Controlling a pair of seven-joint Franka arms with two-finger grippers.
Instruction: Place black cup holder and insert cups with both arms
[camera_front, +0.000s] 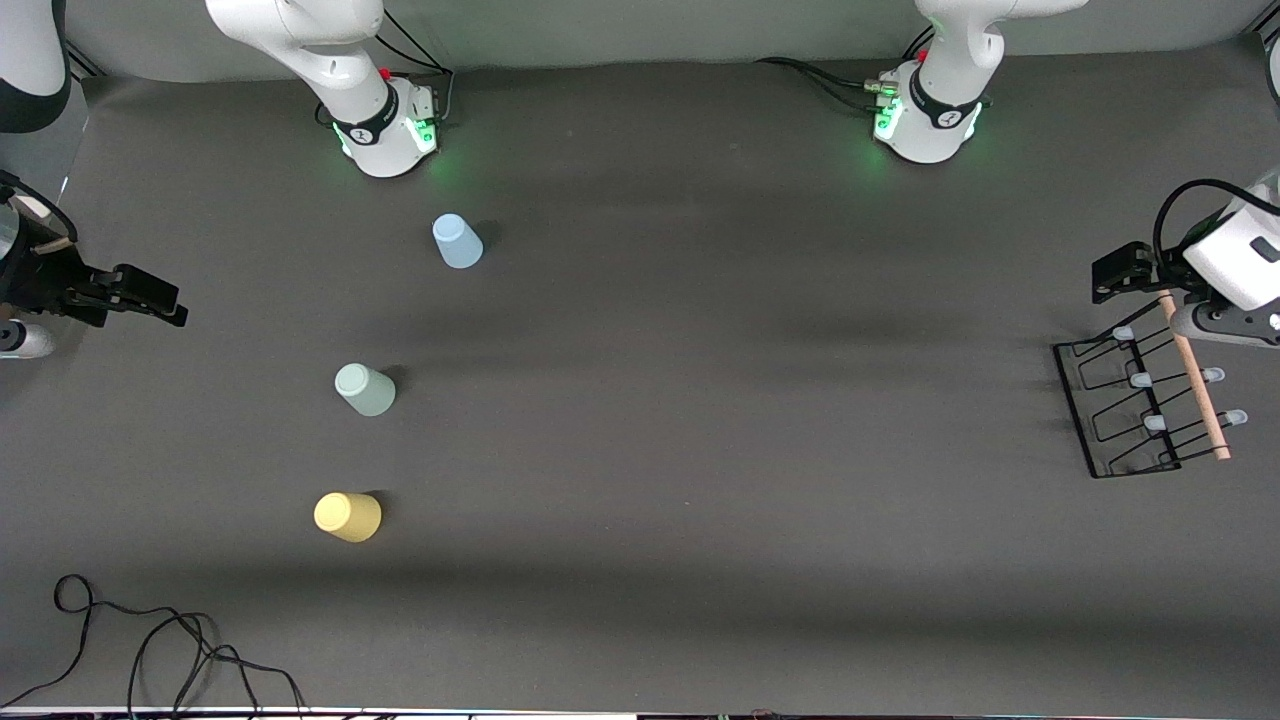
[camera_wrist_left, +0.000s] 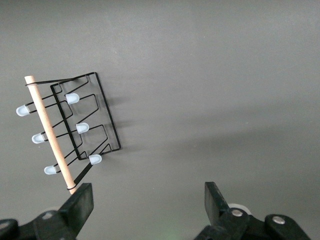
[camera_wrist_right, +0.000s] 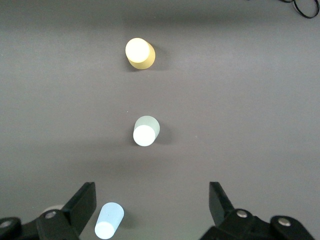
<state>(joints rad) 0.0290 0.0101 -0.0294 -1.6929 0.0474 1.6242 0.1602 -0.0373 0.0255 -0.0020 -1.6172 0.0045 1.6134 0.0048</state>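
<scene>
Here, left tool (camera_front: 1118, 272) wide open, empty, above the table just beside the black cup holder (camera_front: 1140, 410).

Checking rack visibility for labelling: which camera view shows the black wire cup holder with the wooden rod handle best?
The left wrist view: the black wire cup holder with its light wooden rod handle shows whole, all six pale blue prong tips distinct. The front view shows it small at the table edge, part-covered by the left arm. The right wrist view misses it.

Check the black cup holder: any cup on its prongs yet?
No. All six pale-tipped prongs of the black cup holder are bare. The blue cup, mint cup and yellow cup stand upside down on the table, so their insides are hidden.
</scene>
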